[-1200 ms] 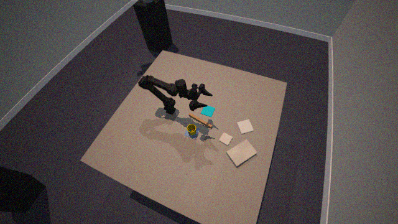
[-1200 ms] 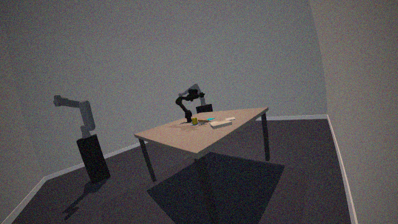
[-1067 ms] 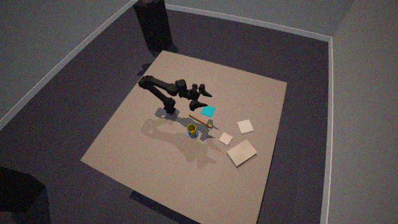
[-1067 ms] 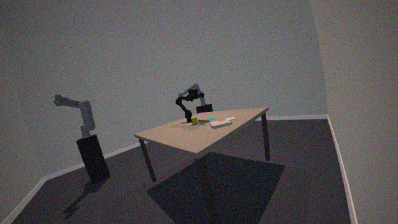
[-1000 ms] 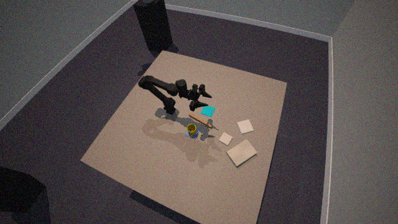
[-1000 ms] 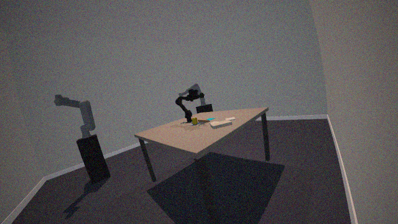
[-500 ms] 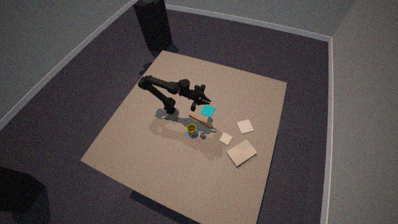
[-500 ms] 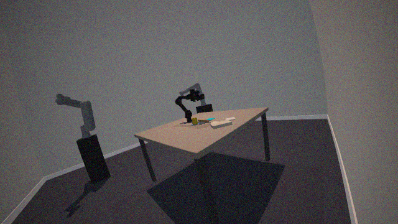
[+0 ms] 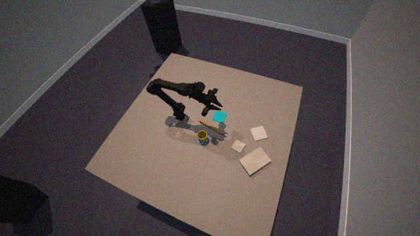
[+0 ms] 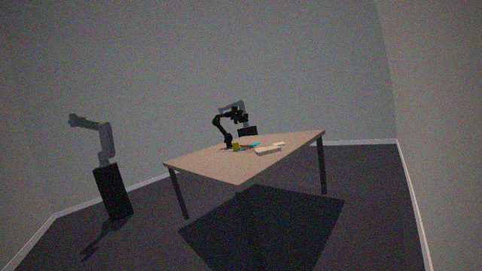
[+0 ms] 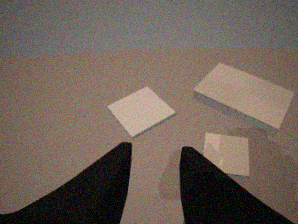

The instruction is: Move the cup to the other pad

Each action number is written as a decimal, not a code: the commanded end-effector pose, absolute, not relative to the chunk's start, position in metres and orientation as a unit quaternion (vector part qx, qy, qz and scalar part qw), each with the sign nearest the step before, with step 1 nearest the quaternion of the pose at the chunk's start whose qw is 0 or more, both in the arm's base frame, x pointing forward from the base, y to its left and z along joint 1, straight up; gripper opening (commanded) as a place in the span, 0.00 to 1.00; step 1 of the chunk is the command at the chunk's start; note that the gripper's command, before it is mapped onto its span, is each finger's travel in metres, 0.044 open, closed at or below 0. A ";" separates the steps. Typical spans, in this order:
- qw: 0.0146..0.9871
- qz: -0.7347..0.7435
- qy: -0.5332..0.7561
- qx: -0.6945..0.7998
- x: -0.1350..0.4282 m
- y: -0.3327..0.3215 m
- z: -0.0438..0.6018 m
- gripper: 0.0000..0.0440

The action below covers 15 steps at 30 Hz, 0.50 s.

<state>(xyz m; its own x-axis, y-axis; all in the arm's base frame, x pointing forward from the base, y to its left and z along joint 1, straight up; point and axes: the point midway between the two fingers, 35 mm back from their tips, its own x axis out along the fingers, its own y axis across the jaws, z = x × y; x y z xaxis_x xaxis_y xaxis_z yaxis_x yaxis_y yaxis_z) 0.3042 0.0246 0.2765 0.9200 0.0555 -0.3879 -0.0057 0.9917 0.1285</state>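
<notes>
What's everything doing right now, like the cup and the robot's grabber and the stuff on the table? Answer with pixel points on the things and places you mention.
Yellow cup (image 9: 202,139) (image 10: 236,147): upright, on the blue pad, not held.
Blue pad (image 9: 198,141): flat, under the cup.
Cyan pad (image 9: 219,117) (image 10: 255,144): flat, nothing on it.
Gripper (image 9: 222,107) (image 11: 156,154): raised, fingers partly apart, nothing between them.
Orange stick (image 9: 210,126): lying down.
Big pale block (image 9: 255,160) (image 10: 267,150) (image 11: 245,94): lying flat.

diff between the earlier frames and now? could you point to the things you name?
The gripper (image 9: 221,107) (image 11: 156,154) has narrowed: its fingers stood wide apart about a second ago and now have a small gap, with nothing between them. Nothing was taken hold of or let go.

Unchanged: the yellow cup (image 9: 202,136) (image 10: 236,147) upright on the blue pad (image 9: 198,141), the cyan pad (image 9: 219,117) (image 10: 255,144) and the three pale blocks.
</notes>
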 end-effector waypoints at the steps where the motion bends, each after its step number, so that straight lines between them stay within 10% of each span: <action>1: 0.972 0.018 0.225 0.071 0.302 0.028 0.276 0.22; 15: 0.938 0.007 0.338 0.073 0.290 0.030 0.258 0.28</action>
